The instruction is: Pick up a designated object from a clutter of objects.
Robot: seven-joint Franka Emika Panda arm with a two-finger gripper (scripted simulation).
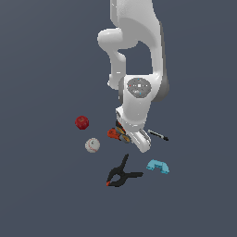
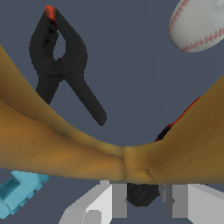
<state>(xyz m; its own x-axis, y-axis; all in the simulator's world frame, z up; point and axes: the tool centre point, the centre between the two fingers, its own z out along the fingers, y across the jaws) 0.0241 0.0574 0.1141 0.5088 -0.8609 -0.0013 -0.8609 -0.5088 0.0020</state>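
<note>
The scissors point(image 2: 65, 148) fill the wrist view very close up: two yellow-orange handle loops spread out from a junction just ahead of my fingertips. Their blades are hidden. My gripper point(image 2: 146, 199) has its two light grey fingers point(image 2: 107, 203) drawn in around that junction, shut on the scissors. In the exterior view the hand point(image 1: 139, 139) hangs low over the clutter and partly hides the scissors. Around it lie the orange-black drill point(image 1: 115, 134), black clamp point(image 1: 121, 175), red ball point(image 1: 82, 122), baseball point(image 1: 92, 145), cyan piece point(image 1: 158, 166) and black pen point(image 1: 158, 135).
In the wrist view the black clamp point(image 2: 61, 65) lies beyond the handles, the baseball point(image 2: 199, 24) sits at one corner and the cyan piece point(image 2: 19, 192) at another. A dark part of the drill point(image 2: 142, 194) shows between the fingers.
</note>
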